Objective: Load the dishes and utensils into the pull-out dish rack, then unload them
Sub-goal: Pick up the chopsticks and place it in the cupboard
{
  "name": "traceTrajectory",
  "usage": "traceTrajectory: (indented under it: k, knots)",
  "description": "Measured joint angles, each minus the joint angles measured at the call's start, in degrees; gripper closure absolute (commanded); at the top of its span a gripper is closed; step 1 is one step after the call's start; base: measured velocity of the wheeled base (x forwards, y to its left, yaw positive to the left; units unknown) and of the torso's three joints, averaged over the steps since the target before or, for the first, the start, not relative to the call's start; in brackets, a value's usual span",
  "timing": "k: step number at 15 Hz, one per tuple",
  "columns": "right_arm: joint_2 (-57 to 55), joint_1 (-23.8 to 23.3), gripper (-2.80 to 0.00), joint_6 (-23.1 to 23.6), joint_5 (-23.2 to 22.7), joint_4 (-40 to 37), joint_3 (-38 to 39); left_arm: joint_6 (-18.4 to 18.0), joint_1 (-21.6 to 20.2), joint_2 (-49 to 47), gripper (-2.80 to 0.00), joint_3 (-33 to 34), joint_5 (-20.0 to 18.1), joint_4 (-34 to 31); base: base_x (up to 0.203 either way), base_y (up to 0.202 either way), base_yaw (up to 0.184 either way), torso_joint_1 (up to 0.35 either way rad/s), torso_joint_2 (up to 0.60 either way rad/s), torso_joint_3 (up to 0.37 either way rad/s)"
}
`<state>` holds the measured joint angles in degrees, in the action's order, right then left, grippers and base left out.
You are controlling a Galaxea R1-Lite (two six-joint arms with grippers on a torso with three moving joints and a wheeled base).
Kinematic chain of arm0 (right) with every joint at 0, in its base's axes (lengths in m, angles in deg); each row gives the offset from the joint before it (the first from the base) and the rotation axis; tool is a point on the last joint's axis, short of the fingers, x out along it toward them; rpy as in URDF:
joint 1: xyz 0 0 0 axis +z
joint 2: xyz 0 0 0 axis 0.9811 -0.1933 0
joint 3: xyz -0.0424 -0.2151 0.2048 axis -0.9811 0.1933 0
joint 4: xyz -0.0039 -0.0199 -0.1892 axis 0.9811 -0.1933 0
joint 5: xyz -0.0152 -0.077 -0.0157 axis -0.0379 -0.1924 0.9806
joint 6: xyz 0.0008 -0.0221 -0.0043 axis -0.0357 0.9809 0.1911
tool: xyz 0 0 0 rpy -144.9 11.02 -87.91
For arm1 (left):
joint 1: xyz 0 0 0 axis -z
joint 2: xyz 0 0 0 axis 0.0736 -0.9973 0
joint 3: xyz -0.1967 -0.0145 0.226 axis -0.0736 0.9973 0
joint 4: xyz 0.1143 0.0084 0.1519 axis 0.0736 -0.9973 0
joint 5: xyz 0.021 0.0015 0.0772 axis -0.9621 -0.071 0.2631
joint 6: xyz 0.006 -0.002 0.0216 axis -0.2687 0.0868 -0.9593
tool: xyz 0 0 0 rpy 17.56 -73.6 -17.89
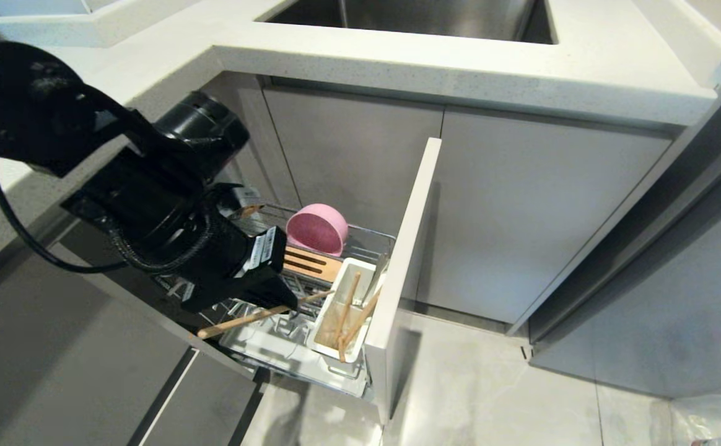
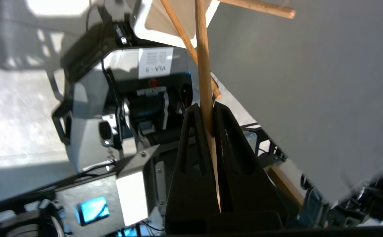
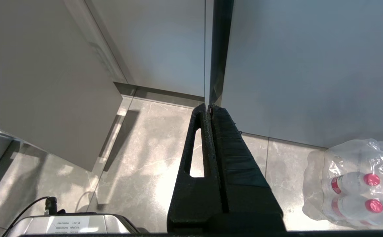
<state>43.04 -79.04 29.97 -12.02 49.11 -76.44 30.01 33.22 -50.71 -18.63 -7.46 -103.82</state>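
Chopstick [image 2: 203, 65] pinched in left gripper [image 2: 205, 110] fingers, over rack [image 1: 360, 238].

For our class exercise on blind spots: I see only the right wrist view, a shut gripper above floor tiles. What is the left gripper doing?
Observer: The left gripper is shut on one wooden chopstick.
Operator: Where is it?
Observer: Over the pull-out dish rack, beside its white caddy.
Operator: Is anything loaded?
Observer: A pink bowl stands on edge at the back of the rack.
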Motion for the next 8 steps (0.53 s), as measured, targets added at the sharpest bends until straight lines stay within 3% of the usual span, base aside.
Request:
traceTrajectory:
  k: [8]
  knots:
    - [0.0,0.0,0.00,0.0,0.0,0.0,0.0,3.2,0.8,-5.7,0.00,-1.7,0.8,-0.1,0.000,0.000,0.000,0.000,0.00,0.000]
